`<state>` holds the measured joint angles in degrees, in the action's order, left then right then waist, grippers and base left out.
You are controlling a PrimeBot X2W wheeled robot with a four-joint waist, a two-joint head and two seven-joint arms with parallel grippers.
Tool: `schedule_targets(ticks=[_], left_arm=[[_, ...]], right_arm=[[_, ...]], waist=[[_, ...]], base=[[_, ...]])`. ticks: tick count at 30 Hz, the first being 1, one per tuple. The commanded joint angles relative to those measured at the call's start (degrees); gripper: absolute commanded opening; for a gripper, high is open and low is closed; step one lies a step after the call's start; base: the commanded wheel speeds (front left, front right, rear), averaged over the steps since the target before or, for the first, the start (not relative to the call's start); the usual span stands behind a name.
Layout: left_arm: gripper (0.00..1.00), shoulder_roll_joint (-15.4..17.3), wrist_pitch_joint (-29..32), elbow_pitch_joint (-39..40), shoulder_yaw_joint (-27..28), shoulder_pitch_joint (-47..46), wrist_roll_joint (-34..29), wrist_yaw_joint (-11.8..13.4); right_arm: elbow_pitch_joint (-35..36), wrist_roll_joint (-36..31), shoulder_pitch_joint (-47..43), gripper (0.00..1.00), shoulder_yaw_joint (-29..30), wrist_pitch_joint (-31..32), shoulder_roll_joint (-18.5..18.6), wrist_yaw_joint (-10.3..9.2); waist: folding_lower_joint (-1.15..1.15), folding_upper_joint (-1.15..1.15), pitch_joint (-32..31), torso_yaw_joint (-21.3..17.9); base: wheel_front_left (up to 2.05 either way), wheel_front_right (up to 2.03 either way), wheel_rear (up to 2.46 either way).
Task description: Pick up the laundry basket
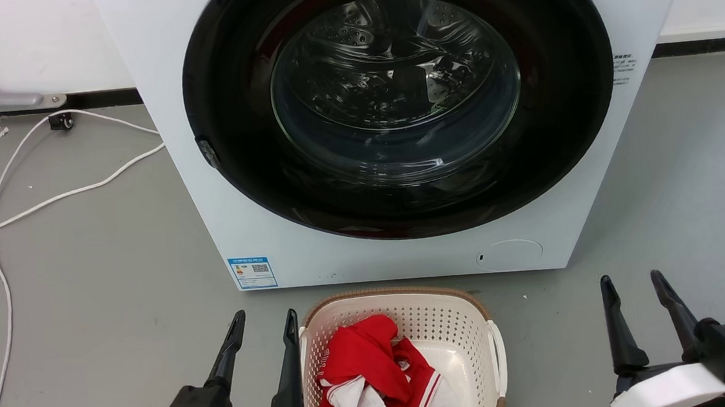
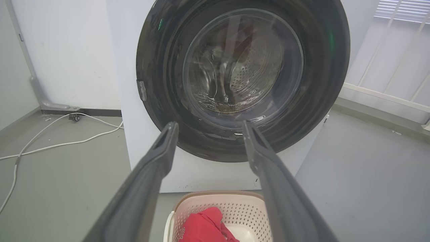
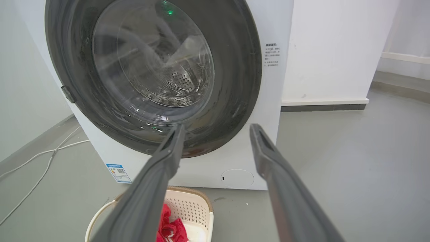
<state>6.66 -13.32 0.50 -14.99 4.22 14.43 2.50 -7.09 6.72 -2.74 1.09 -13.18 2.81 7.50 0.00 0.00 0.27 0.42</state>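
Note:
The laundry basket (image 1: 450, 326) is cream-white and perforated with a brown woven rim. It stands on the grey floor at the bottom centre of the head view, just in front of the washing machine, holding red and white clothes (image 1: 370, 377). My left gripper (image 1: 265, 324) is open just left of the basket, its inner finger close beside the basket's left handle. My right gripper (image 1: 631, 286) is open well to the right of the basket, apart from it. The basket (image 2: 231, 208) lies below and between the left fingers, and the basket (image 3: 191, 205) is at the lower left in the right wrist view.
A white front-loading washing machine (image 1: 288, 248) with a shut dark round door (image 1: 399, 97) stands right behind the basket. White cables (image 1: 32, 203) trail over the floor at the left. A wall with a dark skirting runs behind.

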Motion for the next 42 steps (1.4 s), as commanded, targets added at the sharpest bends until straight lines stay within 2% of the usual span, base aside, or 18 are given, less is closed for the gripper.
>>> schedule_targets(ticks=[1,2,7,14,32,37,42], left_arm=[[1.00,-0.57,-0.47,-0.35,1.00,0.64,-1.37,-1.26],[1.00,-1.13,-0.69,-1.47,1.99,1.21,-2.71,-2.69],[1.00,-2.12,-1.18,-4.86,3.15,1.43,-6.82,-4.53],[1.00,-2.71,-2.02,-5.34,2.87,1.72,-12.81,-4.44],[1.00,-3.59,-1.91,-5.98,4.52,1.86,-11.71,-5.39],[1.00,-3.66,-1.90,-7.89,4.79,0.44,-11.85,-5.52],[1.00,-3.68,-1.90,-10.67,5.77,-3.78,-12.01,-6.15]], right_arm=[[-0.39,-0.27,-0.16,1.00,-0.05,-0.58,0.08,-0.02],[-1.36,-0.40,-0.12,1.00,-0.24,-0.82,0.08,-0.02],[-2.40,-2.43,0.17,1.00,-0.24,-1.34,0.09,-0.02],[-1.84,-5.97,0.17,1.00,-0.80,-2.15,0.09,-0.02],[-2.01,-5.01,0.61,1.00,-0.28,-2.03,0.09,-0.02],[-2.08,-5.49,2.27,1.00,0.18,-2.03,0.07,-0.02],[-3.23,-6.33,6.40,1.00,-1.05,-2.02,0.08,-0.02]], waist=[[0.00,0.00,0.00,-0.02],[0.00,0.00,-0.01,-0.07],[0.00,0.00,-0.02,-0.12],[0.00,0.00,-0.05,-0.15],[0.00,0.00,0.47,-0.13],[0.00,0.00,3.94,-0.62],[0.00,0.00,11.36,-1.59]], base=[[0.00,0.00,0.00],[0.00,0.00,0.00],[0.00,0.00,0.00],[0.00,0.00,0.00],[0.00,0.00,0.00],[0.00,0.00,0.00],[0.00,0.00,0.00]])
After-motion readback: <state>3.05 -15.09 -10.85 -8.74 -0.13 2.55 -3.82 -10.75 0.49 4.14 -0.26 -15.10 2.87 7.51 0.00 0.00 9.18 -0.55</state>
